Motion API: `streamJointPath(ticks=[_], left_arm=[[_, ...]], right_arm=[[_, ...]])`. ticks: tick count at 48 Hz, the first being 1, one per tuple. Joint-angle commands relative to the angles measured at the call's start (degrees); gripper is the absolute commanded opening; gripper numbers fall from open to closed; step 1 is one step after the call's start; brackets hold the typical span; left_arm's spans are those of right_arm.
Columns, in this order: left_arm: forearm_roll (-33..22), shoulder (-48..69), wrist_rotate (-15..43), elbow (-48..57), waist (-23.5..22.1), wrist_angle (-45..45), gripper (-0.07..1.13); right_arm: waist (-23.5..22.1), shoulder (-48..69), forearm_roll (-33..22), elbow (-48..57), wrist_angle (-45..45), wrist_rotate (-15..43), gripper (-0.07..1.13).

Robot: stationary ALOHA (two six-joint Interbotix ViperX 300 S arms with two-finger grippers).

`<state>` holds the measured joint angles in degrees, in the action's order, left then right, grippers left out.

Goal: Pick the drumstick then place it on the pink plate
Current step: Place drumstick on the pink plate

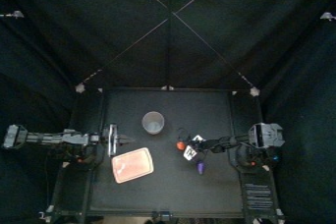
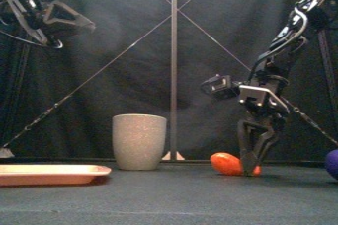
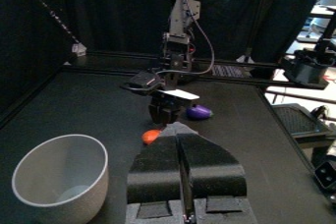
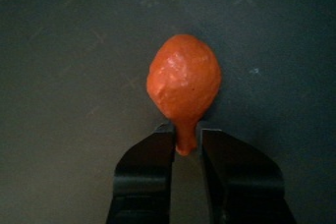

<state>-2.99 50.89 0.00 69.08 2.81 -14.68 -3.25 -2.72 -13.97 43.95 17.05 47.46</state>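
The drumstick (image 4: pixel 182 76) lies on the tabletop (image 1: pixel 197 194), right of centre. Its thin end is pinched between the closed jaws of the right gripper (image 2: pixel 250 160). A purple toy (image 3: pixel 198 112) sits near it. The grey cup (image 2: pixel 138 140) stands to its left, farther back. The pink plate (image 2: pixel 50 174) lies well apart at front left. The left gripper (image 3: pixel 182 141) hangs over the left edge, jaws together and empty.

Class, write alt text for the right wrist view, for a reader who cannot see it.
The right tool grips the thin end of an orange drumstick, one black jaw closed on either side. The drumstick's plump end points away, against the dark table.
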Motion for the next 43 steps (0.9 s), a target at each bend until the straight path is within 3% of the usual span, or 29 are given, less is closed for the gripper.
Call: streamJointPath(ticks=[1, 7, 15, 26, 33, 43], left_arm=[[0.0, -0.26, 0.09, -0.7, 0.09, -0.53, 0.07], [0.09, -0.26, 0.18, -0.7, 0.09, -0.62, 0.07], [0.09, -0.26, 0.18, -0.7, 0.09, -1.05, 0.07], [0.44, -0.18, 0.26, -0.7, 0.09, -1.05, 0.07], [1.32, -0.09, 0.26, -0.7, 0.35, -1.41, 0.07], [1.32, 0.09, 0.26, -0.53, 0.44, -1.58, 0.07]], right_arm=[[0.26, 2.2, -0.62, -2.64, -0.09, -0.35, 0.44], [1.58, 2.29, -2.9, -6.86, -1.32, -0.88, 0.44], [4.22, 0.62, -10.11, -12.04, -5.8, -0.79, 0.44], [7.21, -4.57, -20.48, -20.13, -19.07, -0.26, 0.44], [7.29, -10.81, -20.74, -25.14, -24.61, -0.18, 0.44], [8.09, -19.07, -18.19, -33.57, -25.14, -0.35, 0.44]])
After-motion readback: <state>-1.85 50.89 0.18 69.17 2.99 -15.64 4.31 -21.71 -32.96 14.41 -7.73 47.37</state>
